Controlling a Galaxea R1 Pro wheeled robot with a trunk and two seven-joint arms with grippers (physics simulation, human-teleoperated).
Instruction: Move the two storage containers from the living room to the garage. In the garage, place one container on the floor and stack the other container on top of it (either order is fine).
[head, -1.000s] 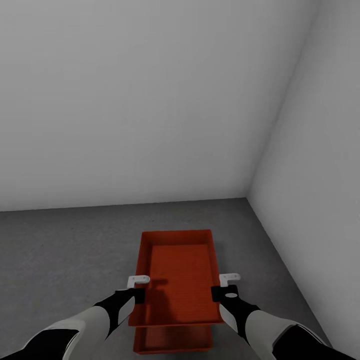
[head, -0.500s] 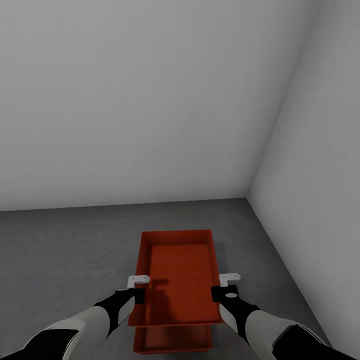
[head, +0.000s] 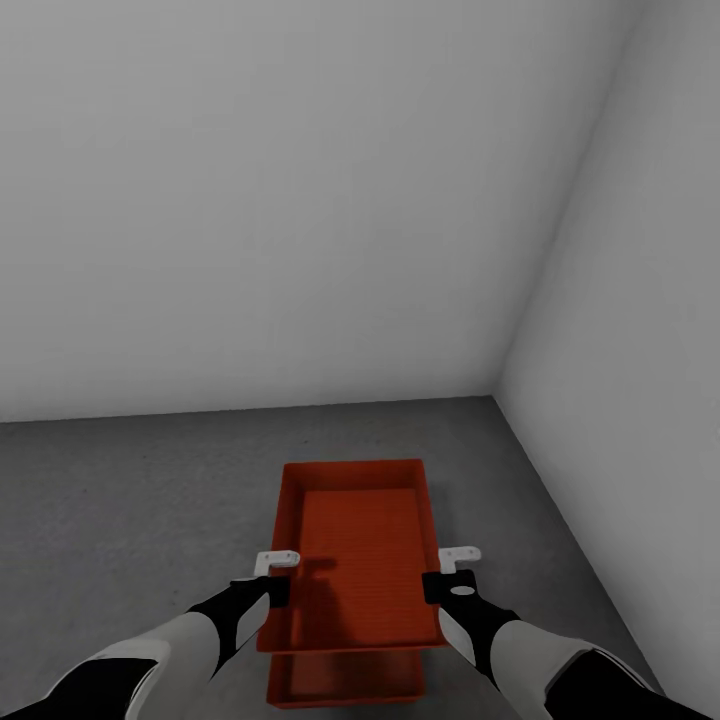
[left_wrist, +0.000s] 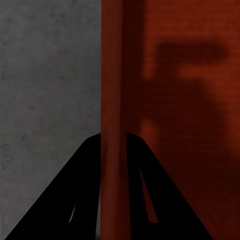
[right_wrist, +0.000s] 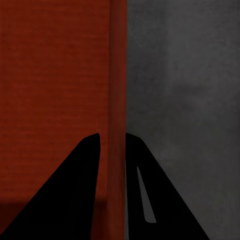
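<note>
An orange-red storage container (head: 358, 550) is held level between my two arms over the grey concrete floor (head: 130, 500) of the garage. My left gripper (head: 268, 590) is shut on its left wall (left_wrist: 114, 75), a finger on each side. My right gripper (head: 450, 585) is shut the same way on its right wall (right_wrist: 117, 65). The second storage container (head: 345, 682) lies directly below, with its near end showing under the held one. Whether the two touch I cannot tell.
A plain white back wall (head: 300, 200) meets a white right wall (head: 640, 350) in a corner just beyond the containers. Bare concrete stretches away to the left and ahead up to the walls.
</note>
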